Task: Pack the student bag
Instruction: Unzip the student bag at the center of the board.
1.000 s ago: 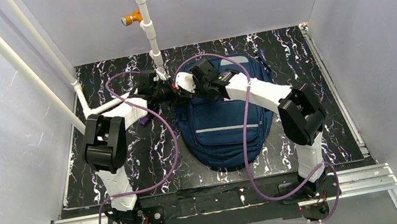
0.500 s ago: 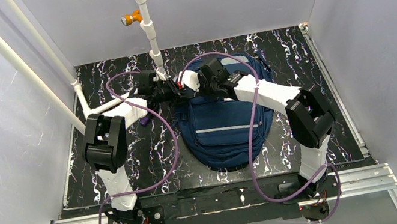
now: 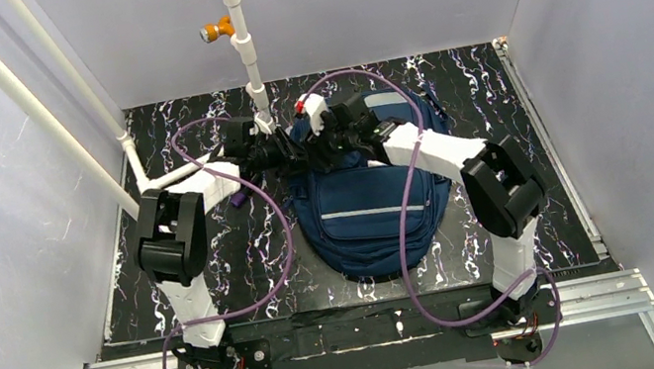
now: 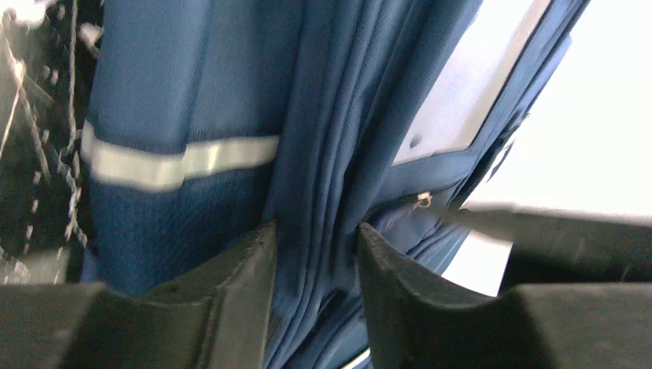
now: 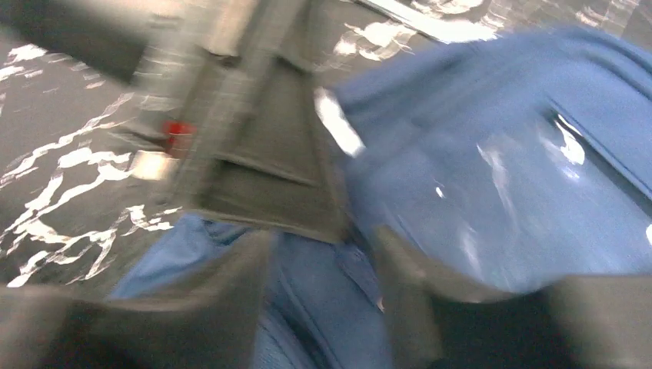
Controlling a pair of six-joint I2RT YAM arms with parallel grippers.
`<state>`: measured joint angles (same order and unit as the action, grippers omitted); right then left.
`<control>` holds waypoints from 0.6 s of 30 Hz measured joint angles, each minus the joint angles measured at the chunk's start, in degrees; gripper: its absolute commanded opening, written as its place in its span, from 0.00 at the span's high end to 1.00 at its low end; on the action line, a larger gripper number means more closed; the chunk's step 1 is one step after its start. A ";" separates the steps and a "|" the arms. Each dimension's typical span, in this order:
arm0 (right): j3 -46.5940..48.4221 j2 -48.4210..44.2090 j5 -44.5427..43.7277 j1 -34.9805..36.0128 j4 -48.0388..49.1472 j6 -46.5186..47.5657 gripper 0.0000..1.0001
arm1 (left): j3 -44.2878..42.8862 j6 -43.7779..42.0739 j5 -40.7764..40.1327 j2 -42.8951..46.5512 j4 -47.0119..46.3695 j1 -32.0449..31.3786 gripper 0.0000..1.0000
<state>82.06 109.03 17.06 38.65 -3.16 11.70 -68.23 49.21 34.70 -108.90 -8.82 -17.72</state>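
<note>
The student bag [image 3: 367, 208], navy blue with a pale reflective strip, lies flat on the black marbled table [image 3: 512, 113]. Both grippers meet at its far left corner. My left gripper [image 3: 296, 157] reaches in from the left. In its wrist view the left gripper [image 4: 315, 238] is closed on bunched folds of the bag [image 4: 192, 92]. My right gripper [image 3: 321, 143] hovers just right of it. The blurred right wrist view shows the right gripper [image 5: 327, 246] open over the bag's blue fabric [image 5: 500, 192], with the other arm's dark gripper body [image 5: 254, 154] close ahead.
A white pipe stand [image 3: 242, 48] with an orange fitting rises behind the grippers. Slanted white pipes [image 3: 27, 94] cross the left side. Purple cables [image 3: 281, 232] loop over the table and the bag. Grey walls close in on three sides.
My right gripper has moved back and a little right along the bag's top edge. The left arm has stayed almost still.
</note>
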 measured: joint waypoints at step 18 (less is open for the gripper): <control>-24.98 -20.39 -14.25 -6.60 3.28 -42.16 0.76 | -2.36 -45.35 -4.00 12.39 7.15 -7.26 0.50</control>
<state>57.08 88.64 2.81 32.05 0.12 -30.46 -70.59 3.86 30.70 -96.51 -1.67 -24.97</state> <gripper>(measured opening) 0.333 0.498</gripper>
